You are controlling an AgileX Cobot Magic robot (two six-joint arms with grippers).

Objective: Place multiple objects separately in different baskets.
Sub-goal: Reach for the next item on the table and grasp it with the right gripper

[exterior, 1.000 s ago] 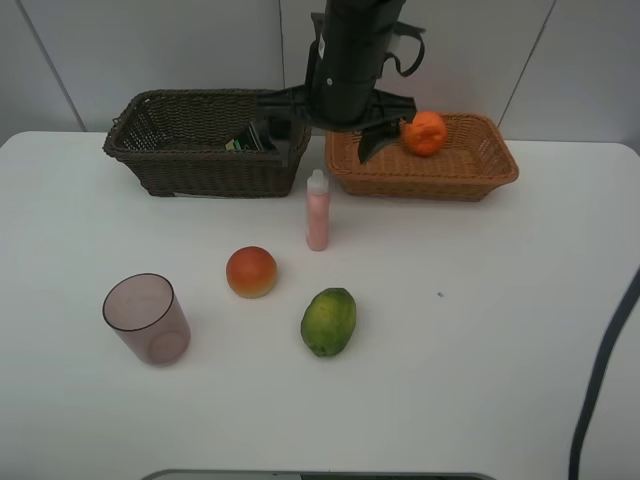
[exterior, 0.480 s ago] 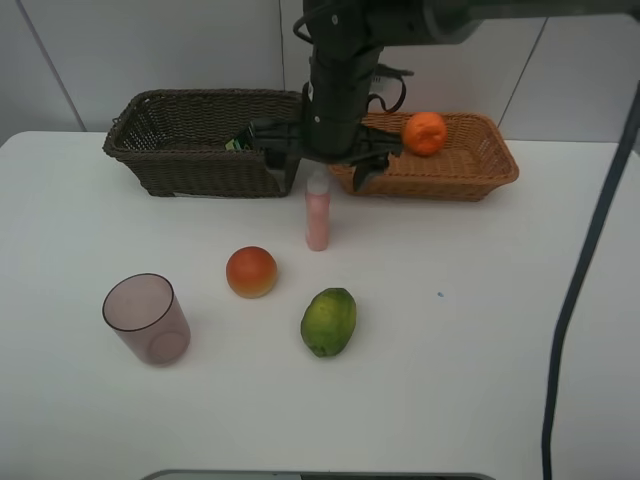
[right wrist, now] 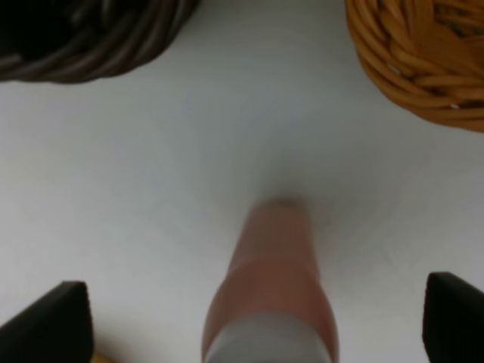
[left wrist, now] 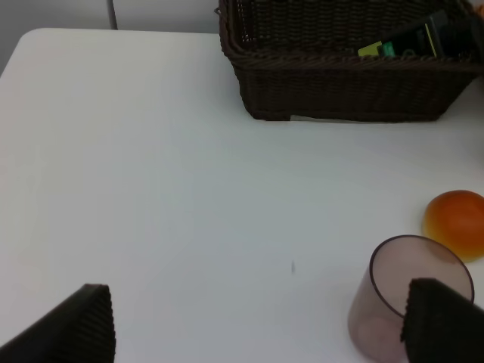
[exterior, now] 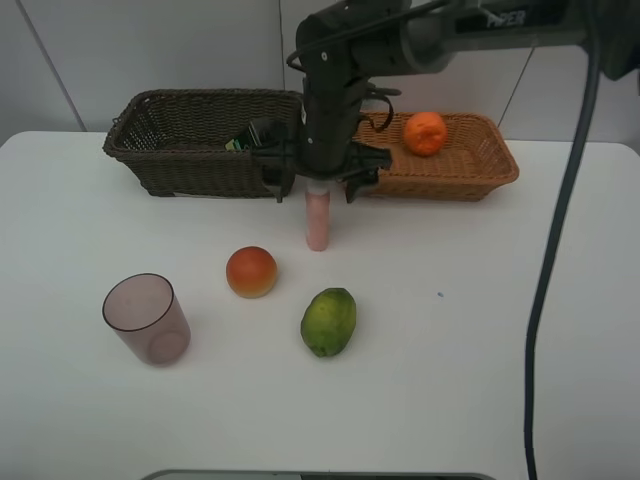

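The slim pink bottle (exterior: 318,222) stands upright in front of the gap between the two baskets. My right gripper (exterior: 316,187) hangs open over it, one finger on each side of its white cap; the right wrist view shows the pink bottle (right wrist: 272,280) between the wide-apart fingers (right wrist: 47,319). An orange (exterior: 425,132) lies in the light basket (exterior: 440,178). A dark green bottle (exterior: 247,140) lies in the dark basket (exterior: 190,165). On the table are a red-orange fruit (exterior: 251,271), a green fruit (exterior: 329,321) and a purple-pink cup (exterior: 147,318). My left gripper (left wrist: 265,325) is open high above the table.
The right arm's black cable (exterior: 550,300) hangs down the right side of the table. White wall panels rise right behind the baskets. The table's front edge (exterior: 320,474) lies well below the cup and green fruit.
My right gripper has come down and forward from above the baskets to straddle the pink bottle's cap. Nothing on the table has moved.
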